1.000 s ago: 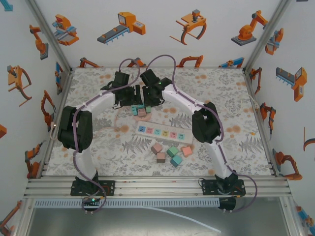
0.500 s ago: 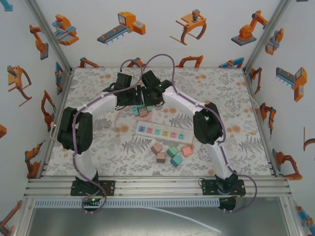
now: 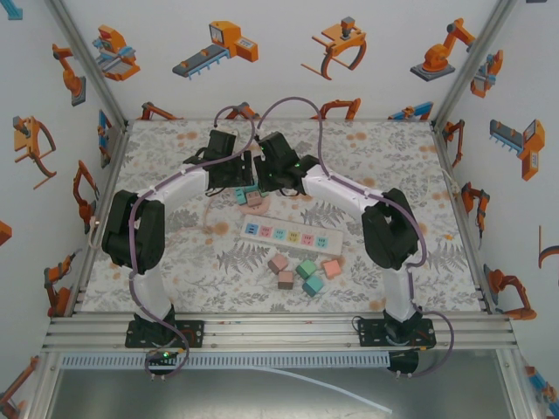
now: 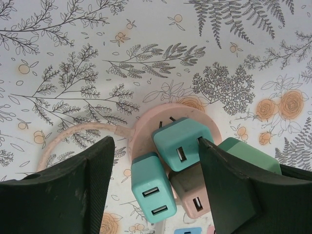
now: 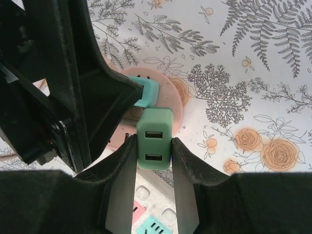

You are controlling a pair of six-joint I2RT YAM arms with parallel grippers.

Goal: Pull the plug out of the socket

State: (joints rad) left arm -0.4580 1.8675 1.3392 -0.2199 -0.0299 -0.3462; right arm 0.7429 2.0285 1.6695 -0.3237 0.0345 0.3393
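green plug point(image 5: 155, 127) clamped in right gripper point(image 5: 153, 146), socket point(image 3: 288, 234) near

Top overhead; wrists close (apparently sharing pink disc point(image 4: 144, 127)).

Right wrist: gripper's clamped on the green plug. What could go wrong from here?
1. The right gripper is shut on the green plug right beside the left gripper; pulling could knock the two together.
2. The left gripper is open, straddling a teal plug, so nothing visibly pins the pink disc under the plugs; it may lift or drag along.
3. The plugs are packed tight; neighbours may get shoved.
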